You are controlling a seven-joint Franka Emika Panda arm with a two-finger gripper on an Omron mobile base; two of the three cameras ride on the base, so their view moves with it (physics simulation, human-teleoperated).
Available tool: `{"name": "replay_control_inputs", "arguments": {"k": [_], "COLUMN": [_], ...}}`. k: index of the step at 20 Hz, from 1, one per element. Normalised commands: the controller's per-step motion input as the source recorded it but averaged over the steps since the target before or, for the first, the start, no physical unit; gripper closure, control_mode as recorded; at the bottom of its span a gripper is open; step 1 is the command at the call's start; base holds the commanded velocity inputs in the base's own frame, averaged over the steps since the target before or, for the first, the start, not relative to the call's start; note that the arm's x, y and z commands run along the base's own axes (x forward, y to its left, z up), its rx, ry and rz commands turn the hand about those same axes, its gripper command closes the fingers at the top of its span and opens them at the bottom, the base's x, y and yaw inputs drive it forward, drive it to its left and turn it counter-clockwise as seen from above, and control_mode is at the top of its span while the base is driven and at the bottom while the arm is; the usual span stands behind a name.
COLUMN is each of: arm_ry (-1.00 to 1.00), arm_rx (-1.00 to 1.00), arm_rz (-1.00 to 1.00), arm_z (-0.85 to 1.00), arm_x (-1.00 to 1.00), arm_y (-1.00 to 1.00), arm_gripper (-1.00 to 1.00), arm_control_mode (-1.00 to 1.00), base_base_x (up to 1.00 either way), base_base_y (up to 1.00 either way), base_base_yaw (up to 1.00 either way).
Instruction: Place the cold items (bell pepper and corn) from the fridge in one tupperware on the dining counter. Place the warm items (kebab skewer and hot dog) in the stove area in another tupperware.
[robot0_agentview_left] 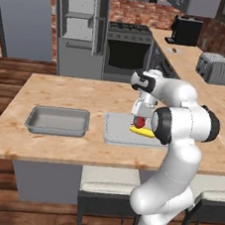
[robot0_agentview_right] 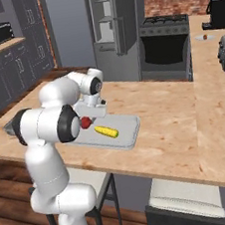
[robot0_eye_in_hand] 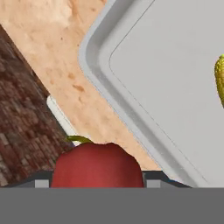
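I see my gripper [robot0_eye_in_hand: 98, 186] closed on the red pepper [robot0_eye_in_hand: 97, 166] over the pale tray [robot0_agentview_left: 117, 132] holding corn [robot0_agentview_right: 106, 131]; no readable labels.

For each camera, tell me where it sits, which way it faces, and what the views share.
Left base view: behind the arm's left, facing the dining counter, fridge and stove; arm at lower right.
Right base view: behind the arm's right, same counter; arm at lower left.
Hand view: on the hand, looking along the end effector at the bell pepper it holds, above the pale tupperware's edge.
Shared: pepper, corn, pale tupperware.
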Motion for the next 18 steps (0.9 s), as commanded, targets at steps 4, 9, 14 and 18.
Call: {"name": "replay_control_inputs", "arguments": {"k": [4,9,14,18], "arm_ry": [-0.13,-0.12,-0.07,0.0], "arm_rx": [0.0,0.0,0.0,0.0], "arm_rz": [0.0,0.0,0.0,0.0], "arm_z": [-0.43,-0.26,-0.26,-0.28], "arm_x": [0.49,0.37,0.27,0.27], "arm_y": [0.19,0.07,0.0,0.01], "arm_gripper": [1.0,1.0,1.0,1.0], "arm_control_mode": [-1.0,-1.0,-1.0,-1.0], "base_base_x": [0.0,0.0,0.0,0.0], "base_base_y": [0.0,0.0,0.0,0.0], "base_base_yaw": [0.0,0.0,0.0,0.0]}}
